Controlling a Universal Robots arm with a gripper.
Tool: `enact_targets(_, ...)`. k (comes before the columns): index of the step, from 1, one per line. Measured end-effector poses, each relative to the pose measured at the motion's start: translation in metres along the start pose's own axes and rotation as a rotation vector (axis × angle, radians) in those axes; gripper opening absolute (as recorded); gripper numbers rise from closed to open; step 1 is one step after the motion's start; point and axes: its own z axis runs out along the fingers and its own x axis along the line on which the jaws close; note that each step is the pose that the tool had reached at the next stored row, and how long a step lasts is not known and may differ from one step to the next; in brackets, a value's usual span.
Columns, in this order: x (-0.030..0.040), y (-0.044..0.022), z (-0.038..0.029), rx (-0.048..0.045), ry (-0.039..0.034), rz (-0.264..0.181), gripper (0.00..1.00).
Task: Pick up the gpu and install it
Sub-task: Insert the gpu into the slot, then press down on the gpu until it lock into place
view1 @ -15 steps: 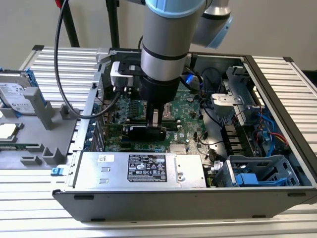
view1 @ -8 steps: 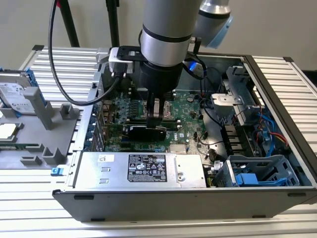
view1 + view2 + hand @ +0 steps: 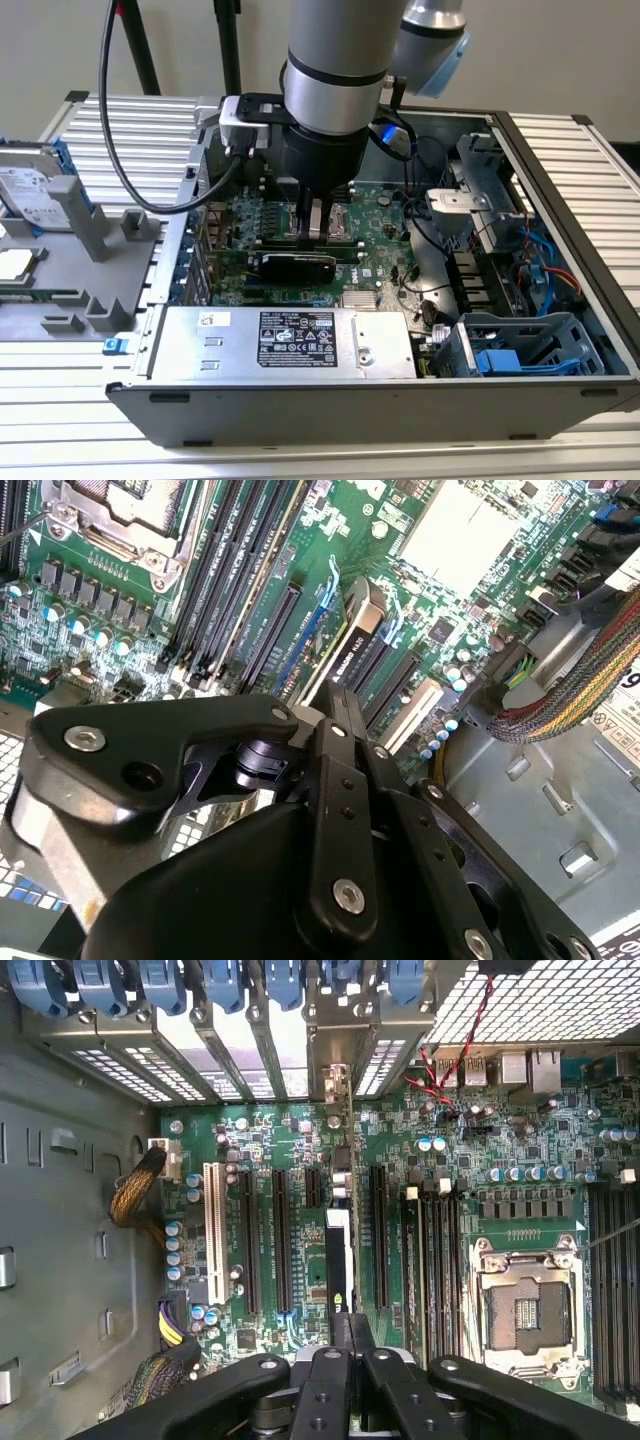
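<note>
The gpu (image 3: pixel 295 266) stands on edge in an expansion slot of the motherboard (image 3: pixel 385 205) inside the open computer case, its black cooler facing the exterior camera. My gripper (image 3: pixel 316 232) reaches straight down onto the card's top edge, fingers shut on it. Both wrist views show the gpu (image 3: pixel 339 1255) (image 3: pixel 357 645) edge-on as a thin black strip running away from the fingertips (image 3: pixel 351 1328) (image 3: pixel 340 702). Its silver end bracket (image 3: pixel 334 1080) lines up with the rear slot openings of the case.
A silver power supply (image 3: pixel 290 340) fills the case's front. Blue drive cages (image 3: pixel 525 350) and cable bundles (image 3: pixel 575 685) sit on the exterior view's right. The CPU socket (image 3: pixel 525 1310) and memory slots (image 3: pixel 435 1260) lie beside the card. A hard drive (image 3: pixel 30 190) rests on a grey fixture (image 3: pixel 85 270) outside.
</note>
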Motion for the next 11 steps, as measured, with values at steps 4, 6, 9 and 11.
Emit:
enact_targets(4, 0.0000, 0.0000, -0.0001, 0.0000, -0.0001, 0.000, 0.00)
enact_targets(6, 0.0000, 0.0000, -0.0001, 0.0000, -0.0001, 0.000, 0.00)
enact_targets(9, 0.0000, 0.0000, -0.0002, 0.0000, 0.0000, 0.000, 0.00)
enact_targets(11, 0.0000, 0.0000, -0.0002, 0.0000, -0.0001, 0.000, 0.00)
